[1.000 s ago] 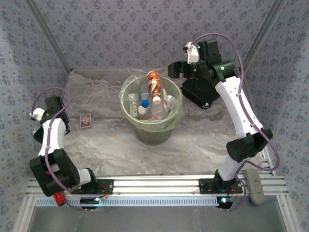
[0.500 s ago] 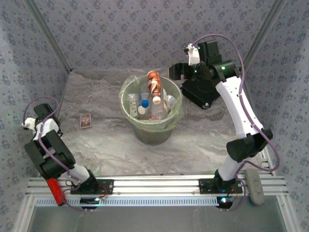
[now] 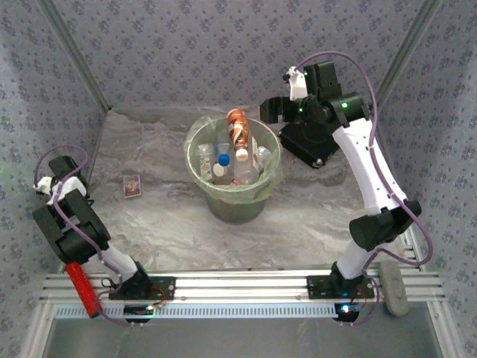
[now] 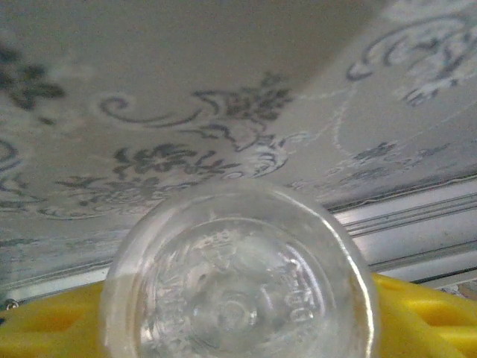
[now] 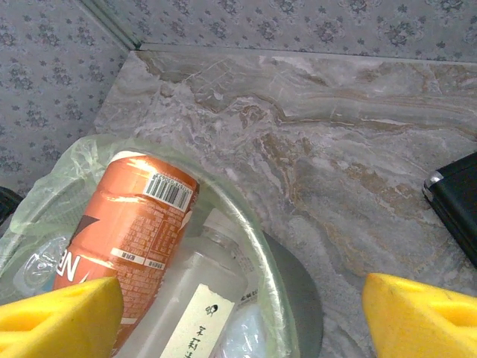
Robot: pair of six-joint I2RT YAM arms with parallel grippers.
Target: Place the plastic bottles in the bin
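Observation:
The pale-green bin [image 3: 211, 200] stands mid-table, holding several plastic bottles. An orange-labelled bottle [image 3: 237, 128] pokes above its back rim and lies beside a clear white-labelled bottle [image 5: 186, 309]. Above the bin's back-right rim [image 5: 257, 246], my right gripper [image 3: 270, 109] hovers open. Its yellow fingertips [image 5: 63, 317] stand wide apart with nothing between them. My left gripper [image 3: 58, 170] is pulled back by the left wall. In the left wrist view it [image 4: 238, 332] is closing on a clear bottle whose round base [image 4: 238, 287] faces the camera.
A flat black box [image 3: 309, 142] lies right of the bin, under the right arm. A small card [image 3: 132, 185] lies on the marble table at the left. A red cylinder [image 3: 80, 287] lies beside the left arm's base. Aluminium rails [image 3: 238, 283] run along the front.
The left arm has lowered, its wrist ending slightly further left. The red cylinder stayed in place. The right arm has hardly moved.

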